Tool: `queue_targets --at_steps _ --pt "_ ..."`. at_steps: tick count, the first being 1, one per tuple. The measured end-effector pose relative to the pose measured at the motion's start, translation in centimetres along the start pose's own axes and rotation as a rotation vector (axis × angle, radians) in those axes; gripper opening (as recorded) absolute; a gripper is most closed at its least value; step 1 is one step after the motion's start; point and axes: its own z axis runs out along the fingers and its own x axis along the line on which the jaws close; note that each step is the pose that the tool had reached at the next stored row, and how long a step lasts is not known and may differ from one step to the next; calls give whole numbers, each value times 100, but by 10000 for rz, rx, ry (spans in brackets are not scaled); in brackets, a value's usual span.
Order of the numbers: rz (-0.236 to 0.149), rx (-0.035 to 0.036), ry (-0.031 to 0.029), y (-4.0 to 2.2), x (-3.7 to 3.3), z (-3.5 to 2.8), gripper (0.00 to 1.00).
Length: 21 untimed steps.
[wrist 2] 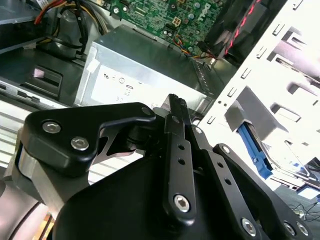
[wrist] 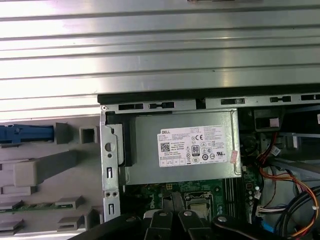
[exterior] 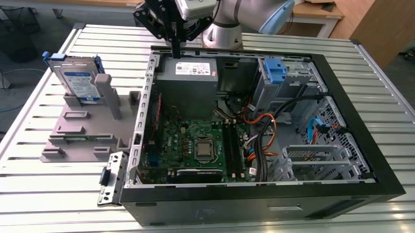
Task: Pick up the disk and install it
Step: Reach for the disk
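The disk [exterior: 77, 80], a silver drive with a white-and-blue label in a blue carrier, stands upright in a grey holder [exterior: 84, 131] at the exterior view's left, outside the computer case. My gripper [exterior: 176, 52] hangs over the case's back edge, just above the grey power-supply box [exterior: 188, 73], well to the right of the disk. Its fingers [wrist 2: 176, 105] are pressed together with nothing between them. In the first wrist view the carrier's blue edge [wrist: 25, 134] lies beside the power-supply box [wrist: 185, 147].
The open black computer case [exterior: 259, 194] lies on a slatted metal table [exterior: 39, 194]. Inside are a green motherboard [exterior: 194, 145], bundled cables [exterior: 259, 131], a metal drive cage [exterior: 324, 162] and a bare blue bracket [exterior: 275, 70] at the back.
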Motion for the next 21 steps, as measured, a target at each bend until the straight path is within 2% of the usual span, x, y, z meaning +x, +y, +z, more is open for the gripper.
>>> queue_targets --at_steps 6,21 --pt "0 0 1 -10 128 -2 11" --pt "0 0 -2 -44 580 -7 11"
